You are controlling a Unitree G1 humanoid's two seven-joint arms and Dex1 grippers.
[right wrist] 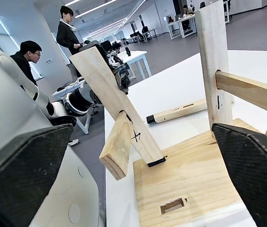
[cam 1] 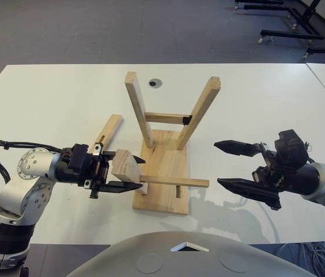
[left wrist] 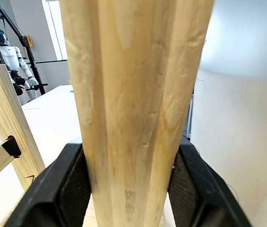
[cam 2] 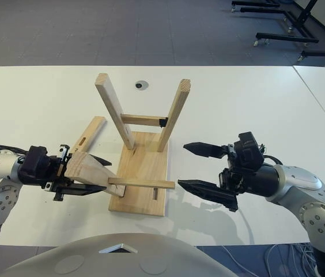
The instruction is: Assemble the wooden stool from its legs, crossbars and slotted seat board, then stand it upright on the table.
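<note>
Left gripper (cam 1: 131, 172): clenched on a tilted stool leg (cam 1: 125, 164), pads (left wrist: 72, 189) pressed to both faces. The leg's foot meets the seat board (cam 1: 165, 161).
Right gripper (cam 1: 219, 163): spread wide, grasping nothing, just right of the board.
Board: flat on the table (cam 1: 53, 98).
Right wrist view: open slot (right wrist: 173, 205) in the board.

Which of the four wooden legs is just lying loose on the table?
The leg lying flat left of the seat board. Two legs stand in the board; the left gripper holds the fourth leg.

Pale wood, white table (cam 1: 47, 104)
Between the black left gripper's (cam 1: 136, 172) jaws the leg (left wrist: 133, 94) shows streaked blond grain; seat board (cam 1: 165, 156) matches.
</note>
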